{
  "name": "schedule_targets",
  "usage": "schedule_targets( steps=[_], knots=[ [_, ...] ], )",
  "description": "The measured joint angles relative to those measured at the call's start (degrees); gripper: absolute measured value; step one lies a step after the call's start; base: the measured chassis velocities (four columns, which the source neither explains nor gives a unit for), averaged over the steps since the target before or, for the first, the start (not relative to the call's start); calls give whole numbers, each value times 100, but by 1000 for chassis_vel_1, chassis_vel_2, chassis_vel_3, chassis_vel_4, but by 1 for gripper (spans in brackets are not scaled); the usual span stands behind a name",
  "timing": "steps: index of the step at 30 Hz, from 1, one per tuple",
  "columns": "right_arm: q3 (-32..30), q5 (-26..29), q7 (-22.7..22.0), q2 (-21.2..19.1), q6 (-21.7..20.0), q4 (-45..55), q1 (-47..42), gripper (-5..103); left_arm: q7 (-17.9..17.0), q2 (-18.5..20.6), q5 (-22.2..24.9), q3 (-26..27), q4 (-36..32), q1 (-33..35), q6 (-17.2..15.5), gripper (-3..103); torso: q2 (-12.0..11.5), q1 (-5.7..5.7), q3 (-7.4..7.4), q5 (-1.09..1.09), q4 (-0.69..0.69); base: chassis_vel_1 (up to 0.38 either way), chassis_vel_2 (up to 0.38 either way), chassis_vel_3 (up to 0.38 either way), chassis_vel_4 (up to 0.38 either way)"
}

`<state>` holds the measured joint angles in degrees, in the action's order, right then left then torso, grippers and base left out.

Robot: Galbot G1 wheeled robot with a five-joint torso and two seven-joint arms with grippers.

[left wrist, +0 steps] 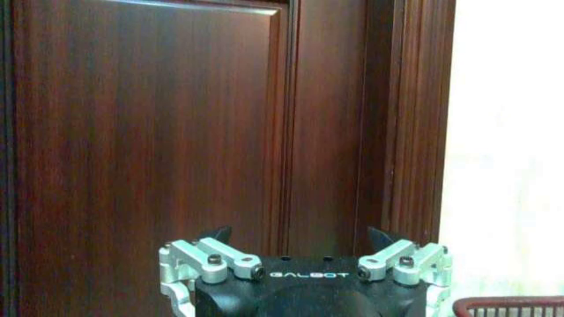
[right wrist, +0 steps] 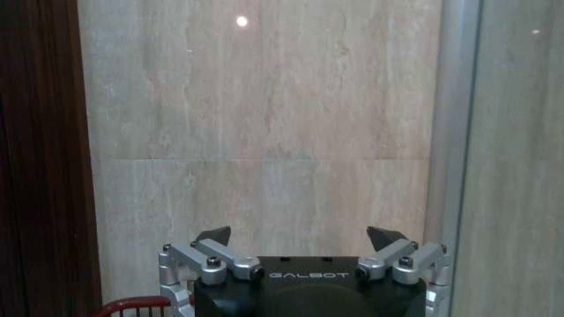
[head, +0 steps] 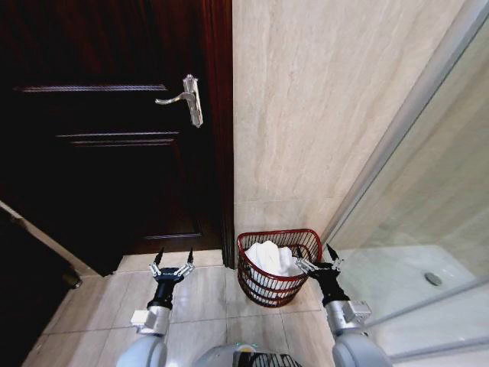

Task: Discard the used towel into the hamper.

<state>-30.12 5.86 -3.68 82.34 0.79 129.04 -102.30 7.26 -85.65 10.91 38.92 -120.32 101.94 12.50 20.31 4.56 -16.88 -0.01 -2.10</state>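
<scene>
With white towel (head: 273, 258) already lying inside hamper (head: 267, 287), drop step judged done; task looks near its end. Hamper on tiled floor (head: 206, 294) at foot of beige wall (head: 306, 115), at roughly 5 o'clock from door handle (head: 186, 99); towel heaped toward the 9 o'clock side of the basket, top about level with rim.

Right tool (head: 319, 261) just beside hamper rim at its 3 o'clock edge, fingers spread apart, nothing between them; cannot tell if touching rim. Same spread seen in right wrist view, right tool (right wrist: 300, 235) facing wall, bit of red rim at lower corner. Left tool (head: 173, 260) well apart from hamper, at its 9 o'clock, over floor before dark wooden door (head: 114, 153), fingers apart and empty; left wrist view agrees, left tool (left wrist: 300, 235) pointed at door panel.

Next move, as a guess: pull right arm back clear of rim without snagging thin bars or tipping the light basket; maybe check towel sits fully inside.

Count: one hamper, one towel (folds may hide more, cannot tell), two tools, one door, one handle, one glass shower panel (head: 428, 199) at 3 o'clock.
</scene>
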Motion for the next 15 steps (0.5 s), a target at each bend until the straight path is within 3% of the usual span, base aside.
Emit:
schedule_targets(
  steps=[15],
  knots=[
    [-12, 49, -196, -51, 480, -8, -347, 100, 95, -66, -11, -31, -131, 91, -36, 100, 0, 0, 0, 1, 0, 0, 0, 0, 0]
  ],
)
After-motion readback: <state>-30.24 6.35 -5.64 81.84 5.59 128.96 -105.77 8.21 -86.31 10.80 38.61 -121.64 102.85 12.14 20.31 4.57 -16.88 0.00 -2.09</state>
